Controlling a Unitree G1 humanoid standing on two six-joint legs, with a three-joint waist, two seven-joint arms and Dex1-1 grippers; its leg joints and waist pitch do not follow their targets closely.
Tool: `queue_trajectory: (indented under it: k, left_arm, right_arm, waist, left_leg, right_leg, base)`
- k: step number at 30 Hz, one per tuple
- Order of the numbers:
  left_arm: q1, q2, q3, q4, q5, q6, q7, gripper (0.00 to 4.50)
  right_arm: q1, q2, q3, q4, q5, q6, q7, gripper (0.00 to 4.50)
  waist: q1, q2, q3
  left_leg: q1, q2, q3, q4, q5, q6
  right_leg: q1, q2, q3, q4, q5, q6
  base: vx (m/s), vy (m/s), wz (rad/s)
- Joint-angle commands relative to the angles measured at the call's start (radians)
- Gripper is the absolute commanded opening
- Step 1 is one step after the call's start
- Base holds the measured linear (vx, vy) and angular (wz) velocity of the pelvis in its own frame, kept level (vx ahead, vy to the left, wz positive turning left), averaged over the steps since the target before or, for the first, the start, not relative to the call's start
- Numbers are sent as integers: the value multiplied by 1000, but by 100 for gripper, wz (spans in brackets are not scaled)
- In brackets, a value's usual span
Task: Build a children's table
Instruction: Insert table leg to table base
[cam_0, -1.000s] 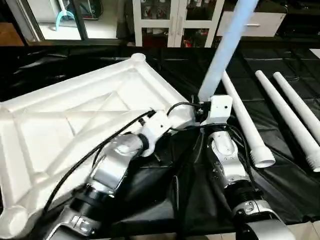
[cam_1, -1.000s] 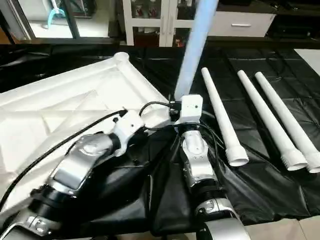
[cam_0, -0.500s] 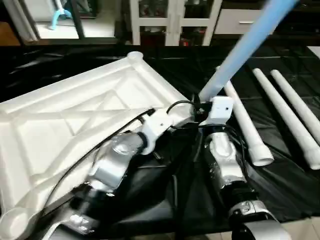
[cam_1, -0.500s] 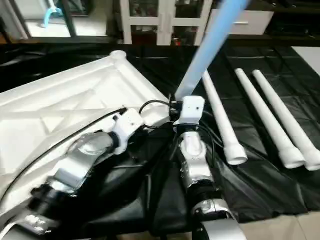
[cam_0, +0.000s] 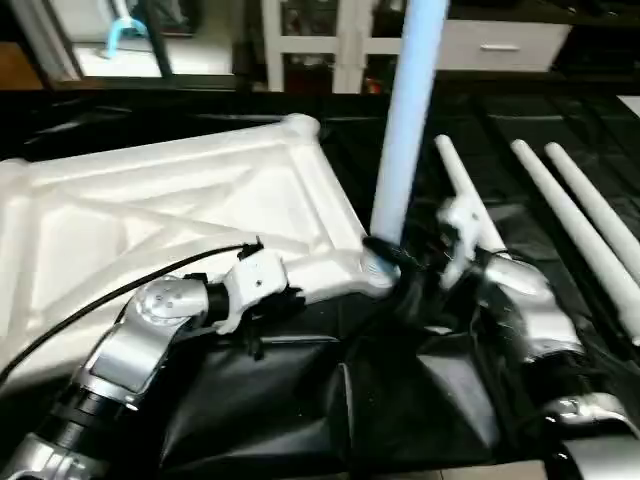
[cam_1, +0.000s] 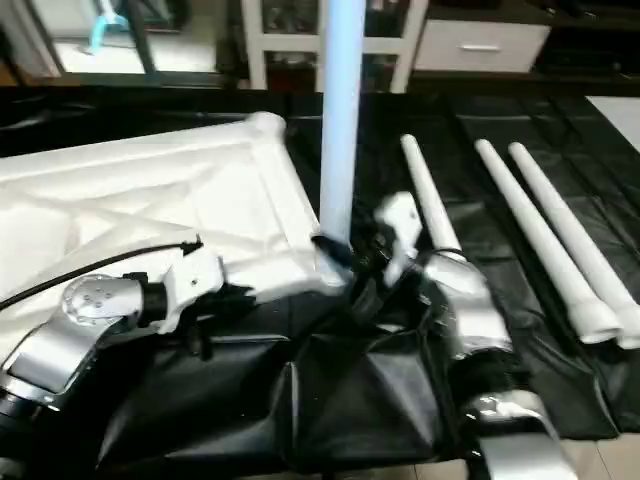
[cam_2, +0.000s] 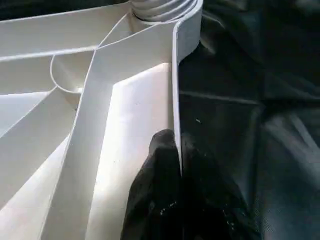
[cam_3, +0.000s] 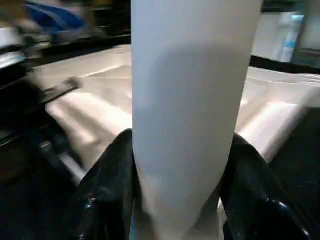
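The table top (cam_0: 180, 210) lies underside up on the left of the black-covered table (cam_0: 400, 400), diagonal ribs facing me. Its near right corner socket (cam_0: 375, 268) is the work point. My right gripper (cam_1: 362, 262) holds one leg (cam_0: 405, 120) nearly upright, foot at that socket; my right fingers (cam_3: 107, 190) are closed around the tube on both sides at a medium opening. My left gripper (cam_2: 177, 170) pinches the near right rim of the top, one of the left fingers (cam_2: 155, 185) inside the rim and the other outside, almost fully closed on the thin wall.

Step in hand, as I judge it: seat the leg in the corner socket.
- Keep the tube axis square to the top; a tilt would likely bind the end against the socket wall.
- Press straight down along the tube and, if the end is threaded, rotate rather than force. Whether the end has entered the socket I cannot tell; my right wrist hides the joint.
- Keep the left grip firm on the rim so the top does not slide or lift on the slick black cover.

Pose: my left forearm reaches from near left toward the corner, wrist low beside the rim. My right forearm comes in from near right, wrist turned inward toward the socket.

Three spare legs (cam_0: 560, 220) lie side by side at far right, well apart from the top.
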Motion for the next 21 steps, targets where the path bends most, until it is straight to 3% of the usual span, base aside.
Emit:
queue_trajectory:
  k: [1, 6, 8, 12, 14, 15, 16, 19, 21]
  left_arm:
    - [21, 16, 2, 31, -25, -22, -34, 0]
    - [21, 4, 6, 22, -24, -21, -15, 0]
    - [23, -2, 2, 24, -21, -29, -11, 0]
    - [16, -23, 3, 49, -8, -57, 8, 0]
    - [14, -27, 4, 51, -8, -55, 8, 0]
    - [14, -27, 3, 50, -10, -52, 3, 0]
    - [13, -26, 2, 49, -12, -49, -1, 0]
    - [12, -24, 0, 49, -12, -48, -7, 0]
    - [11, -23, 1, 53, -12, -49, -9, 0]
  right_arm:
    - [80, -56, 18, 105, -63, 18, 37, 188]
    - [97, -37, -12, 157, -61, -53, 7, 188]
    - [106, -22, -16, 157, -61, -79, -11, 188]
    - [126, 16, -29, 176, -72, -156, -74, 188]
    - [140, 30, -27, 176, -77, -170, -90, 188]
    - [147, 36, -22, 178, -79, -179, -93, 188]
    - [153, 40, -16, 178, -79, -179, -90, 188]
    - [163, 50, -9, 179, -86, -183, -89, 188]
    - [170, 54, -5, 181, -92, -188, -93, 188]
  waist:
    - [2, -4, -53]
    - [9, -3, -53]
    - [10, -2, -55]
    - [9, -1, -57]
    - [7, -4, -55]
    - [8, -3, -54]
    - [9, 5, -47]
    - [5, 4, -43]
    - [5, 4, -45]
  left_leg:
    - [31, 73, -29, -55, -70, 151]
    - [32, 72, -28, -54, -136, 109]
    - [31, 72, -29, -54, -133, 102]
    - [29, 70, -30, -51, -104, 121]
    - [27, 69, -30, -54, -143, 112]
    - [29, 70, -32, -56, -169, 99]
    - [30, 70, -35, -61, -199, 85]
    - [36, 71, -38, -70, -279, 39]
    - [37, 71, -39, -72, -290, 27]
  right_leg:
    - [37, -75, 39, -46, 129, -333]
    - [30, -77, 41, -55, -14, -323]
    - [31, -76, 41, -53, -10, -317]
    - [31, -74, 39, -49, 45, -317]
    - [31, -75, 39, -55, -8, -309]
    - [29, -75, 39, -60, -55, -301]
    - [25, -75, 39, -64, -106, -293]
    - [22, -73, 39, -75, -212, -270]
    - [22, -74, 41, -76, -217, -264]
  base:
    - [0, 0, 0]
    - [0, 0, 0]
    - [0, 0, 0]
    - [0, 0, 0]
    - [0, 0, 0]
    - [0, 0, 0]
    - [0, 0, 0]
    - [0, 0, 0]
    - [0, 0, 0]
